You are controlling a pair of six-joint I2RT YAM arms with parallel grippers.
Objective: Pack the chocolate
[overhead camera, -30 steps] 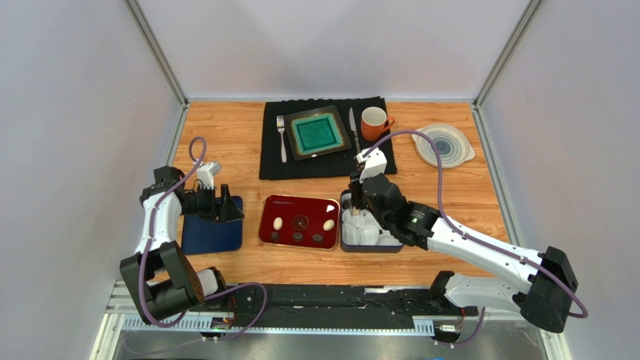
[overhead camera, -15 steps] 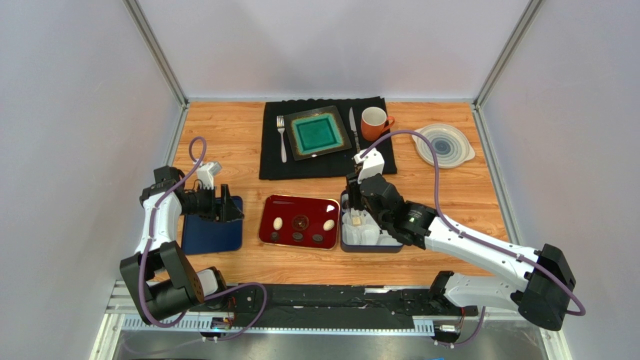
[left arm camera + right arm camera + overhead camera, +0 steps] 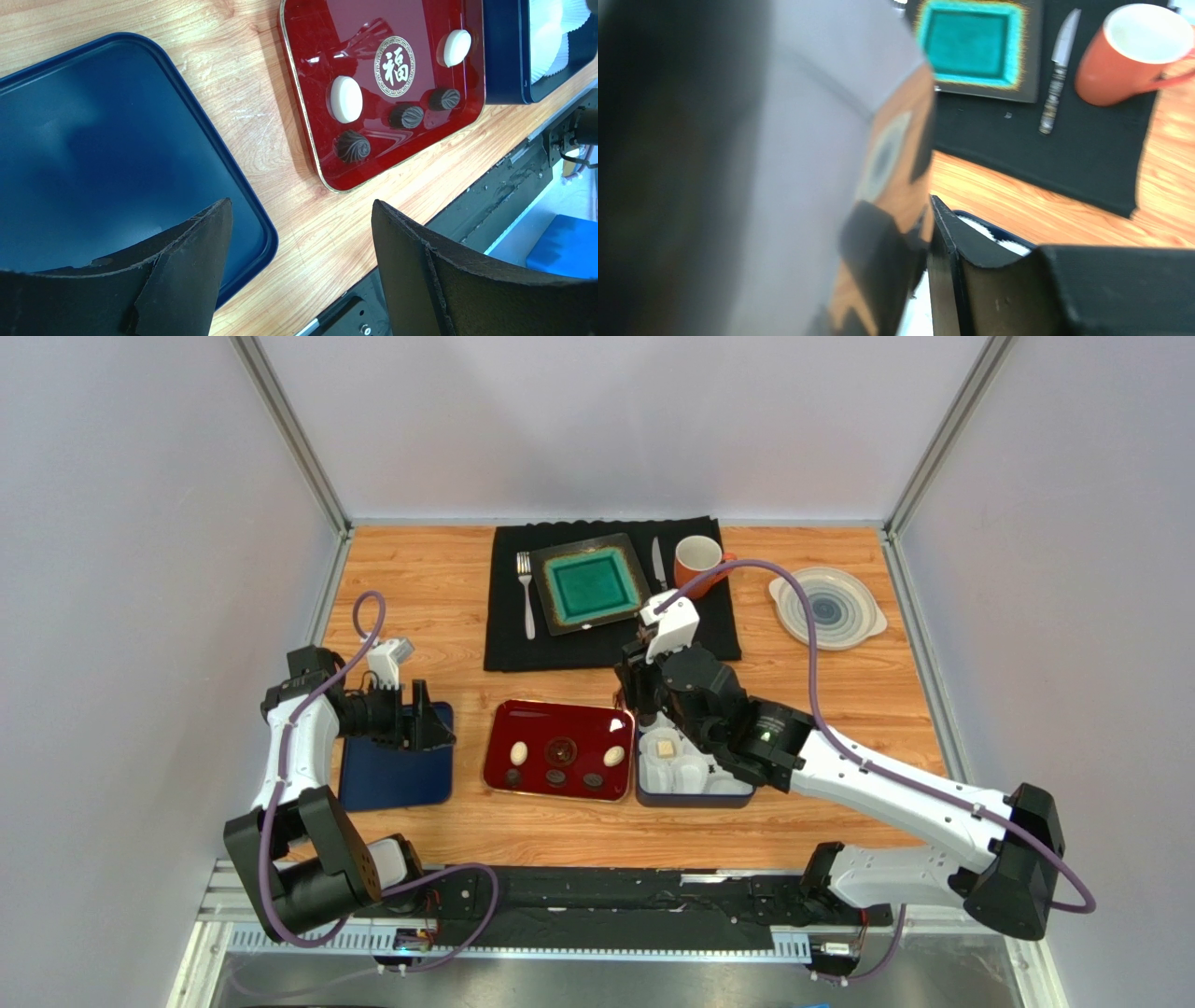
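Note:
The chocolate lies on a red tray (image 3: 542,724): two white ovals (image 3: 521,753) (image 3: 615,755) and three dark rounds (image 3: 556,779). The left wrist view shows the same ovals (image 3: 346,99) and dark rounds (image 3: 353,147). A cream cube (image 3: 664,748) rests in a white paper cup inside the blue box (image 3: 645,795). My right gripper (image 3: 634,703) hangs above the box's left edge, by the tray's right end. Its blurred jaws (image 3: 917,231) stand slightly apart with nothing between them. My left gripper (image 3: 432,721) (image 3: 302,210) is open and empty over the right edge of a blue lid (image 3: 397,770).
A black mat (image 3: 603,637) at the back carries a teal plate (image 3: 592,585), fork (image 3: 528,595), knife (image 3: 657,574) and orange mug (image 3: 697,564). A pale round plate (image 3: 828,605) sits at the back right. White paper cups (image 3: 694,770) fill the box.
My right gripper has lifted out of the blue box and shifted left and back, leaving the cream cube in a paper cup. The left arm has not moved.

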